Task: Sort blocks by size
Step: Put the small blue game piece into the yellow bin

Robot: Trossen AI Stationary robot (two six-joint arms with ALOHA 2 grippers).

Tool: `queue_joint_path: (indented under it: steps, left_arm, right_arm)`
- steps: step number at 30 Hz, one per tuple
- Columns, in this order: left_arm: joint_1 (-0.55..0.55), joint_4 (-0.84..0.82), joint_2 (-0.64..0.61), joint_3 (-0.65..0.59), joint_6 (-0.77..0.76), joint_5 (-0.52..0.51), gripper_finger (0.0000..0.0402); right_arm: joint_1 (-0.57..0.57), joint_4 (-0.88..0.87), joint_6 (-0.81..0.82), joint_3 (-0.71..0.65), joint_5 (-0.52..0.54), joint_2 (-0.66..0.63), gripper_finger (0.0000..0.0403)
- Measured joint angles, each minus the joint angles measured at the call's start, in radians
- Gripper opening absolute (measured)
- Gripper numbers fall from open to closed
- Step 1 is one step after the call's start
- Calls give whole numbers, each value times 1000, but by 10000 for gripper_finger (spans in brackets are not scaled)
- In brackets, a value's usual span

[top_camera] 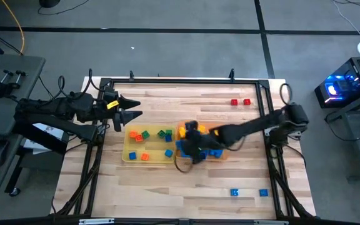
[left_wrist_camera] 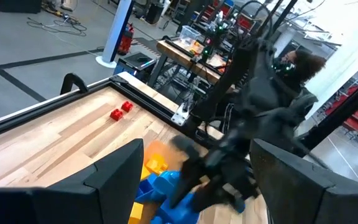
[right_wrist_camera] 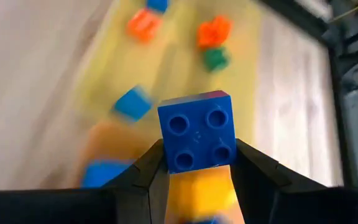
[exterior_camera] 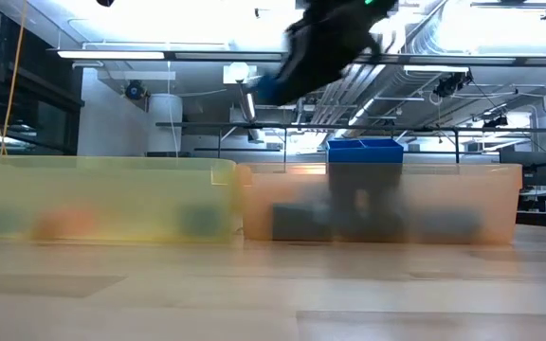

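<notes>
My right gripper (top_camera: 189,142) is shut on a small blue four-stud brick (right_wrist_camera: 196,132), above the translucent orange tray (top_camera: 220,154). In the low view the gripper (exterior_camera: 297,71) hangs high over the trays. The orange tray holds larger blue and yellow blocks (left_wrist_camera: 157,180). The translucent yellow tray (top_camera: 130,153) holds several tiny blocks (top_camera: 144,136) in orange, green and blue. My left gripper (top_camera: 132,109) is open and empty at the table's left, beyond the yellow tray's far edge. My right gripper pinches the blue brick by two opposite side walls (right_wrist_camera: 165,155) between its two fingers (right_wrist_camera: 145,171). The brick's studded top faces the wrist camera. The fingers slant down from above. The brick is lifted clear, above the trays.
Two red blocks (top_camera: 240,102) lie near the table's far right. Two blue blocks (top_camera: 249,192) lie near the front right. A blue block (exterior_camera: 363,150) sticks up above the orange tray's rim. A person (left_wrist_camera: 300,65) is beyond the table's right side.
</notes>
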Motion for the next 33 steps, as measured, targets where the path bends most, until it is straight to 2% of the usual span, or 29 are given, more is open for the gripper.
queue_joint_path:
  steps: [3,8,14,18,21,26,29,33]
  left_arm:
    - [0,11,0,0,-3,-3,280]
    - [0,29,0,0,-7,-4,280]
    - [0,28,0,0,-10,-4,280]
    - [0,27,0,0,-10,-5,280]
    - [0,27,0,0,-7,-5,280]
    - [0,19,0,0,18,-5,280]
    - [0,1,0,0,19,-5,280]
    - [0,-43,0,0,20,-4,280]
  right_arm:
    - [-57,135,-34,24,-55,72,135]
    - [-90,179,-18,130,-132,199,145]
    - [-89,135,-18,263,-75,279,274]
    - [-96,-25,-1,359,-89,281,325]
    - [-101,-232,48,457,-116,281,334]
    - [-95,-692,132,606,-210,270,335]
    - [-59,-861,228,602,-249,207,335]
    - [67,-970,431,503,-235,65,335]
